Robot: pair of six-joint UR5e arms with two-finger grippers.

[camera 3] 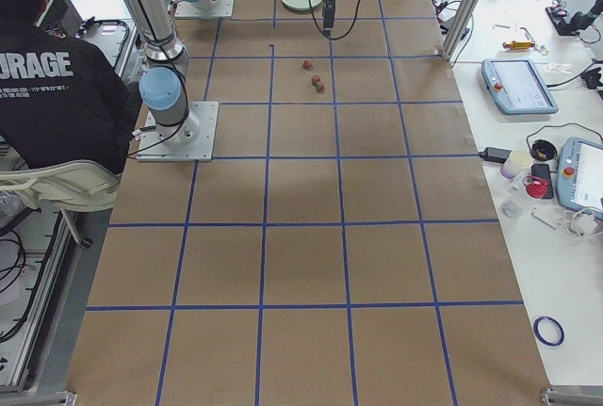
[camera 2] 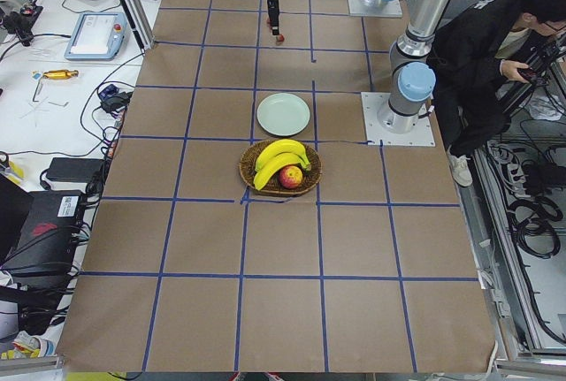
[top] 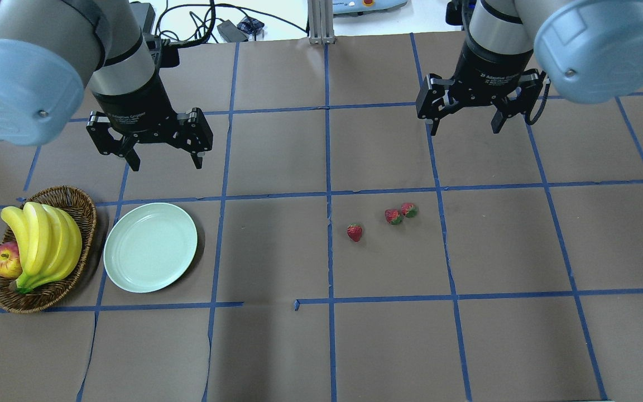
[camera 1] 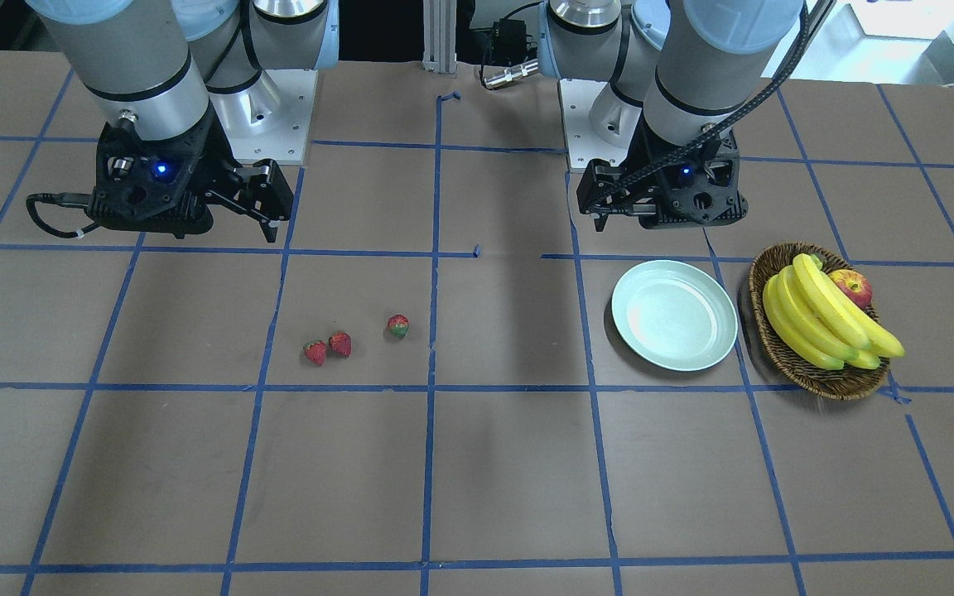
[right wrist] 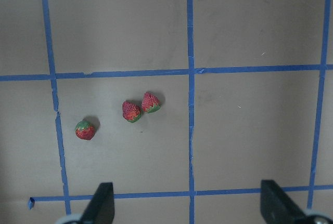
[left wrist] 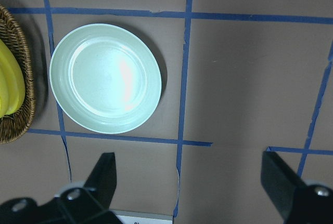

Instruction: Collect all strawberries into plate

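Three small red strawberries lie on the brown table right of centre: one alone [top: 355,232] and two close together [top: 393,216] [top: 409,209]. The right wrist view shows the same three [right wrist: 85,130] [right wrist: 131,111] [right wrist: 151,102]. My right gripper [top: 465,130] hovers open behind them, holding nothing. The pale mint-green plate [top: 150,247] sits empty at the left, also visible in the left wrist view [left wrist: 105,78]. My left gripper [top: 165,164] hangs open and empty just behind the plate.
A woven wicker basket [top: 84,204] left of the plate holds a bunch of bananas [top: 42,237] and an apple [top: 4,261]. Blue tape lines grid the table. A person [camera 2: 495,54] sits beside the robot's base.
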